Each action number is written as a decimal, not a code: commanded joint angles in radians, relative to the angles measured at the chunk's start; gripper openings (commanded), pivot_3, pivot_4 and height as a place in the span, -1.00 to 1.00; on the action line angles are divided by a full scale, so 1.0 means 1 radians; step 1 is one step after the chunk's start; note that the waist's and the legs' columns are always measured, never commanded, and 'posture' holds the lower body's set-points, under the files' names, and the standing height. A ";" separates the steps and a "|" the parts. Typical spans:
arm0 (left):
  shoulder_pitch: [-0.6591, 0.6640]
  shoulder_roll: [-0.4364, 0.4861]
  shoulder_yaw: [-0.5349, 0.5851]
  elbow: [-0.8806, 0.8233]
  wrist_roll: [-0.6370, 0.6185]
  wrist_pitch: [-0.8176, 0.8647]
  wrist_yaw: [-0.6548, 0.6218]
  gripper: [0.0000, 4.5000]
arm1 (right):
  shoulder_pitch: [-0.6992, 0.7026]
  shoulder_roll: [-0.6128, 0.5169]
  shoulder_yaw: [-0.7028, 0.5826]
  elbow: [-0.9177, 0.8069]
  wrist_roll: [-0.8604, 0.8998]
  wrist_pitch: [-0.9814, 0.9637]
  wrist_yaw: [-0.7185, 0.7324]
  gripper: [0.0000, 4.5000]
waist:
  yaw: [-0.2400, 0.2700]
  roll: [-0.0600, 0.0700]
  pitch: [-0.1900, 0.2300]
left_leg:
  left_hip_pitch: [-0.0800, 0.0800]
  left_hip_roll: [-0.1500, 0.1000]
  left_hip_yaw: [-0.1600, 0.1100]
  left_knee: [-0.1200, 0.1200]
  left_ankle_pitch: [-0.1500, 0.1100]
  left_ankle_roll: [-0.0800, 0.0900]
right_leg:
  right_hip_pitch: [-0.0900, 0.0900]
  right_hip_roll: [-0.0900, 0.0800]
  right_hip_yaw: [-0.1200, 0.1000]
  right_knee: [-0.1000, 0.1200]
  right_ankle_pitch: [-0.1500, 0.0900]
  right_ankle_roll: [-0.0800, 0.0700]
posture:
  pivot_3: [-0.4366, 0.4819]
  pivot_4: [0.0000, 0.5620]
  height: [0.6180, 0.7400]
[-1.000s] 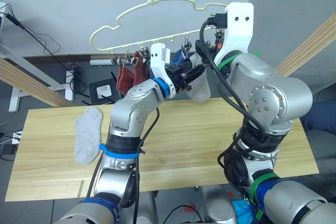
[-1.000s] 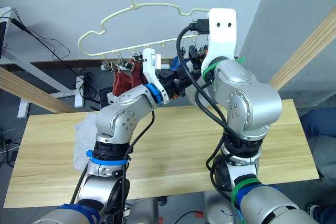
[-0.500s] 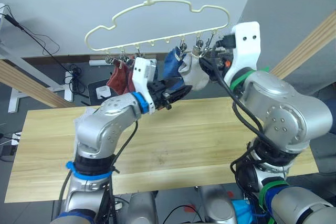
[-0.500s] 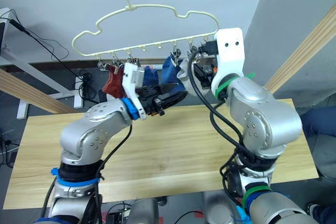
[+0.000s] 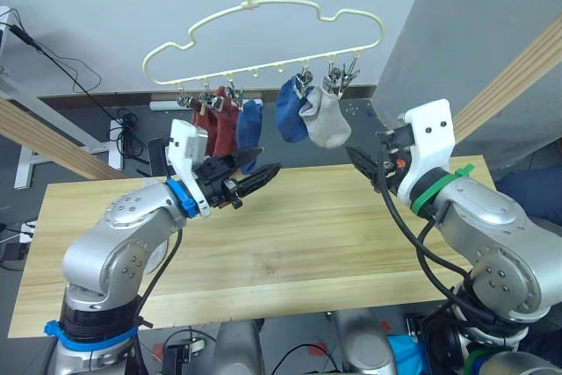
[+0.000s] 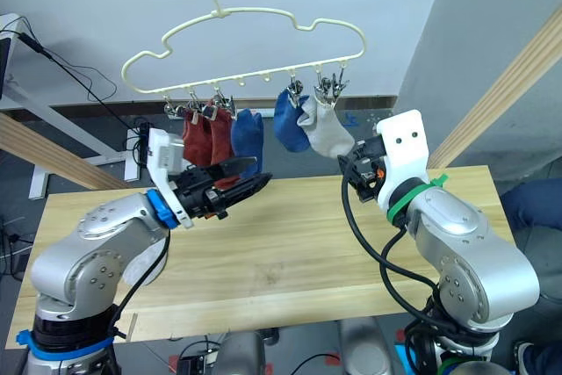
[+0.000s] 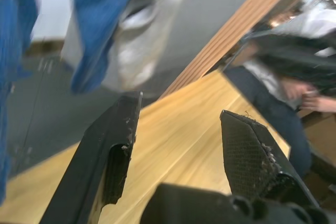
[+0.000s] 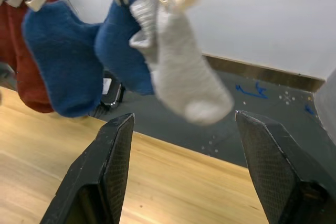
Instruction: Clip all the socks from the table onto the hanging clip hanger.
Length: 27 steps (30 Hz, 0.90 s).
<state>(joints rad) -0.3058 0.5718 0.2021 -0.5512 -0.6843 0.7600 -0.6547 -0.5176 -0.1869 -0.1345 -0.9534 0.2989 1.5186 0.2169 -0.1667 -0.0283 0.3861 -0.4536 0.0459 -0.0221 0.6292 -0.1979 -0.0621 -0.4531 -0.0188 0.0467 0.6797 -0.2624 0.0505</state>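
Five socks are seen clipped along the clip hanger (image 5: pixel 263 37): two rust red socks (image 5: pixel 219 125), two blue socks (image 5: pixel 288 116) and one light grey sock (image 5: pixel 327 122), each hanging with its long axis vertical. Any remaining sock would be judged to lie on the table (image 5: pixel 351 234), hidden behind the left arm, at about 8 o'clock from the left gripper (image 5: pixel 248 181). That gripper, raised, is released and empty. The right gripper (image 8: pixel 184 177) is part open, empty, below the grey sock.

Open gap between both arms over bare table (image 5: pixel 299 243), hanging socks (image 5: pixel 303 116) above (dangling low)
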 commanded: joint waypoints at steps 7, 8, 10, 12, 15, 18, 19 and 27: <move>-0.049 0.165 0.120 -0.089 -0.118 -0.082 -0.126 0.22 | 0.065 -0.005 0.013 0.025 -0.021 -0.134 -0.044 0.41 | 0.006 -0.006 -0.015 | 0.000 0.000 0.000 0.000 0.001 -0.002 | 0.000 0.000 0.000 0.001 0.003 -0.004 | -0.53 0.00 1.00; -0.061 0.175 0.124 -0.084 -0.139 -0.073 -0.129 0.22 | 0.057 -0.005 0.015 0.036 -0.022 -0.143 -0.050 0.41 | 0.006 -0.006 -0.016 | 0.000 0.000 -0.001 0.000 0.001 -0.002 | 0.000 0.000 -0.001 0.001 0.002 -0.004 | -0.52 0.00 1.00; -0.099 0.178 0.122 -0.071 -0.175 -0.062 -0.114 0.22 | 0.030 0.004 0.022 0.055 -0.029 -0.156 -0.071 0.41 | 0.009 -0.007 -0.018 | 0.000 0.000 -0.001 0.000 0.002 -0.003 | 0.000 0.000 -0.001 0.001 0.002 -0.004 | -0.52 0.00 1.00; -0.126 0.182 0.115 -0.067 -0.204 -0.054 -0.105 0.22 | 0.004 0.015 0.026 0.067 -0.032 -0.160 -0.091 0.41 | 0.011 -0.008 -0.019 | 0.000 0.000 -0.001 0.001 0.002 -0.003 | 0.000 0.000 -0.001 0.001 0.003 -0.004 | -0.52 0.01 1.00; -0.158 0.184 0.113 -0.070 -0.259 -0.041 -0.095 0.22 | -0.031 0.032 0.027 0.075 -0.037 -0.153 -0.117 0.41 | 0.014 -0.008 -0.021 | 0.000 0.000 -0.001 0.001 0.002 -0.003 | 0.000 0.000 -0.001 0.002 0.003 -0.004 | -0.55 0.05 1.00; -0.173 0.214 0.102 -0.054 -0.279 -0.023 -0.120 0.22 | -0.082 0.055 0.045 0.085 -0.058 -0.154 -0.156 0.41 | 0.016 -0.008 -0.021 | 0.000 0.000 -0.001 0.001 0.002 -0.003 | 0.000 0.000 -0.002 0.002 0.004 -0.005 | -0.57 0.07 1.00; -0.175 0.221 0.094 -0.046 -0.273 -0.025 -0.125 0.22 | -0.097 0.064 0.046 0.090 -0.064 -0.154 -0.167 0.41 | 0.017 -0.008 -0.021 | 0.000 0.000 -0.001 0.001 0.002 -0.003 | 0.000 0.000 -0.001 0.002 0.004 -0.006 | -0.57 0.07 1.00; -0.192 0.225 0.064 -0.023 -0.263 -0.039 -0.122 0.24 | -0.151 0.079 0.052 0.120 -0.079 -0.158 -0.200 -0.12 | 0.023 -0.008 -0.021 | 0.000 0.000 -0.002 0.001 0.002 -0.003 | 0.000 0.000 -0.002 0.002 0.005 -0.007 | -0.59 0.09 1.00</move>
<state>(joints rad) -0.4853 0.7870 0.2657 -0.5540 -0.9412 0.7351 -0.7734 -0.6495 -0.1155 -0.0779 -0.8136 0.2181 1.3792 0.0192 -0.1435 -0.0367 0.3651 -0.4535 0.0462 -0.0239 0.6302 -0.1959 -0.0649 -0.4528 -0.0186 0.0446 0.6822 -0.2575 0.0437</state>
